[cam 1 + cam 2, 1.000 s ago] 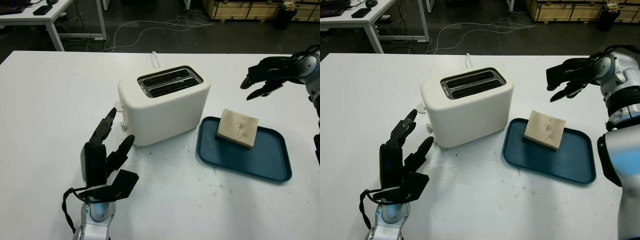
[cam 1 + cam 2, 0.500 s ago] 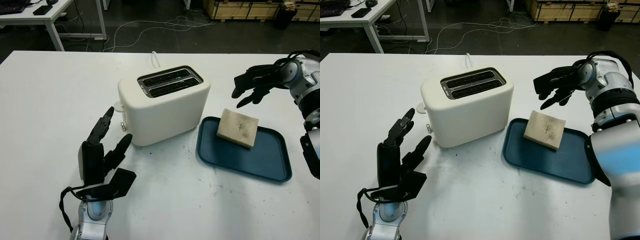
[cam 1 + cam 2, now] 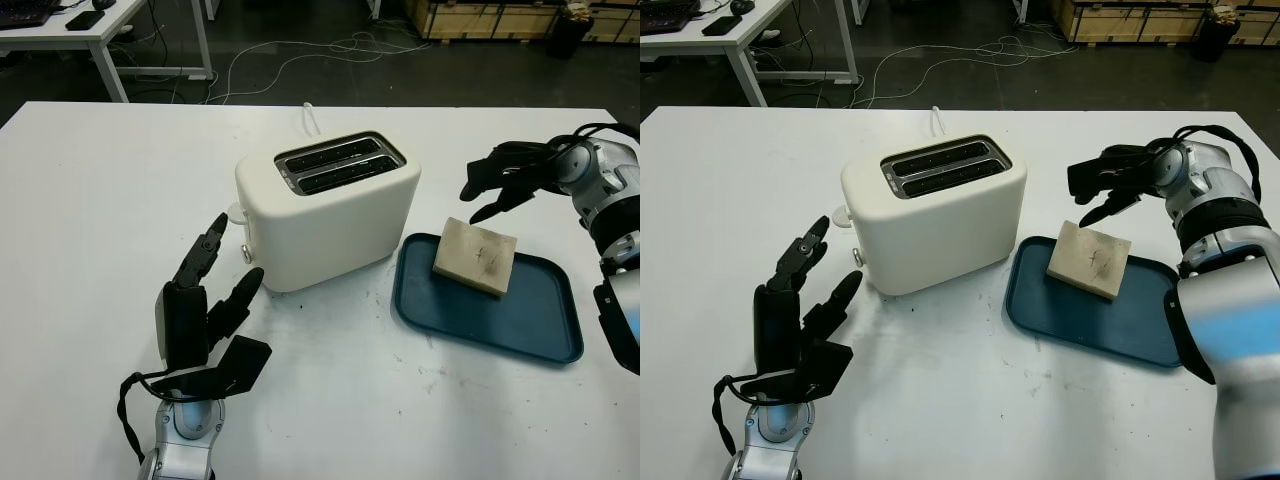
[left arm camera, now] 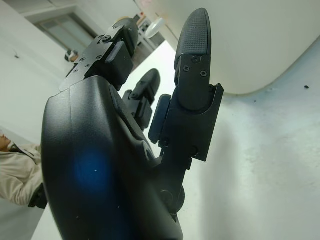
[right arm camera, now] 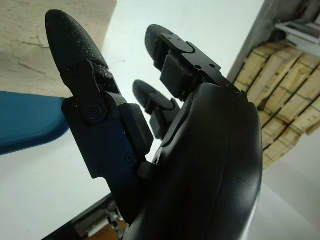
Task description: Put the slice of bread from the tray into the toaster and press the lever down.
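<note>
A pale slice of bread [image 3: 476,256] lies at the far end of a dark blue tray [image 3: 520,318] on the white table. To its left stands a cream two-slot toaster [image 3: 330,208], slots empty, its lever knob [image 3: 247,253] on the left end face. My right hand [image 3: 497,183] is open and hovers just beyond the bread's far edge, a little above it, holding nothing; the bread [image 5: 45,55] and tray [image 5: 25,125] sit close under its fingers. My left hand [image 3: 207,315] is open near the table's front, just left of the toaster [image 4: 250,45].
A white cord [image 3: 312,117] runs from behind the toaster toward the table's far edge. Beyond the table are a dark floor with cables, another white desk [image 3: 100,40] at the far left and wooden crates [image 3: 490,18] at the far right.
My right hand has come in from the far right edge, leftward and lower, to just beyond the bread. The left hand has hardly moved.
</note>
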Robot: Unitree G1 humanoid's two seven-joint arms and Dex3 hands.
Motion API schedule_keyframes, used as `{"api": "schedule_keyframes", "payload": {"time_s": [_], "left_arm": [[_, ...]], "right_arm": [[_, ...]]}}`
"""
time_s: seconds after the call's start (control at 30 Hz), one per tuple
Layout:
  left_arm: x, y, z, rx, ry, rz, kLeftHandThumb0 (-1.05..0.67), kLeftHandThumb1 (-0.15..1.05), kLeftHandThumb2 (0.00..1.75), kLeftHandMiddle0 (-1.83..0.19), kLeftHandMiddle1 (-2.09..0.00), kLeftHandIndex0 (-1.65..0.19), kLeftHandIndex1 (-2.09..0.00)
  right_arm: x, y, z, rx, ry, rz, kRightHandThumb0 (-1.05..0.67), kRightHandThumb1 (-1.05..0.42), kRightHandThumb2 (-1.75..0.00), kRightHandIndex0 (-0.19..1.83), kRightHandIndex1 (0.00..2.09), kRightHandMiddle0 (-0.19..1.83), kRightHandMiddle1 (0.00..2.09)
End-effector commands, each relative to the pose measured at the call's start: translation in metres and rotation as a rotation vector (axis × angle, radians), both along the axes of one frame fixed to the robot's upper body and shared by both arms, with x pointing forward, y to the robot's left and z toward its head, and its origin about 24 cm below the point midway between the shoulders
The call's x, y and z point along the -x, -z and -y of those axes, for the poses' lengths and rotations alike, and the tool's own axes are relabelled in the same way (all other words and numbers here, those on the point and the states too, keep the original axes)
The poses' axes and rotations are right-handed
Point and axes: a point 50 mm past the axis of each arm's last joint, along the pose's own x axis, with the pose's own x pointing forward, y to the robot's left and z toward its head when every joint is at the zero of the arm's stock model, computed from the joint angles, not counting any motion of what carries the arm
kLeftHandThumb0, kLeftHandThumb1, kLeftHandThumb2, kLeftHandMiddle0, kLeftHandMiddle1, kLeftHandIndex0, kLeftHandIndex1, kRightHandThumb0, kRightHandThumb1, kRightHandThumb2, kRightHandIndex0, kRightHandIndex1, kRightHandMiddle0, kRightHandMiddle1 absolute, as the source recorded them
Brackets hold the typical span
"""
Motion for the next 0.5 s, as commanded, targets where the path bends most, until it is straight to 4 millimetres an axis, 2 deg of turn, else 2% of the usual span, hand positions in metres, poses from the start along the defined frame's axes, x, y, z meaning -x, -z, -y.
{"api": "schedule_keyframes", "payload": {"time_s": [0.0,0.23,0.47], "left_arm": [[-0.002,-0.001,0.0,0.004,0.009,0.023,-0.59,0.92,0.26,-0.52,-0.24,-0.49,-0.01],[-0.002,0.0,-0.001,-0.01,0.011,0.022,-0.6,0.92,0.26,-0.52,-0.26,-0.49,0.0],[-0.001,0.0,-0.003,-0.011,0.009,0.025,-0.59,0.92,0.26,-0.52,-0.28,-0.49,-0.01]], "right_arm": [[0.0,0.004,0.0,-0.019,0.026,0.017,-0.96,-0.74,0.0,0.57,0.46,0.71,0.0],[0.002,0.011,0.006,0.034,0.059,0.045,-0.86,-0.75,-0.01,0.57,0.5,0.69,0.0],[0.004,0.017,0.008,0.047,0.065,0.034,-0.78,-0.77,0.0,0.49,0.75,0.68,0.01]]}}
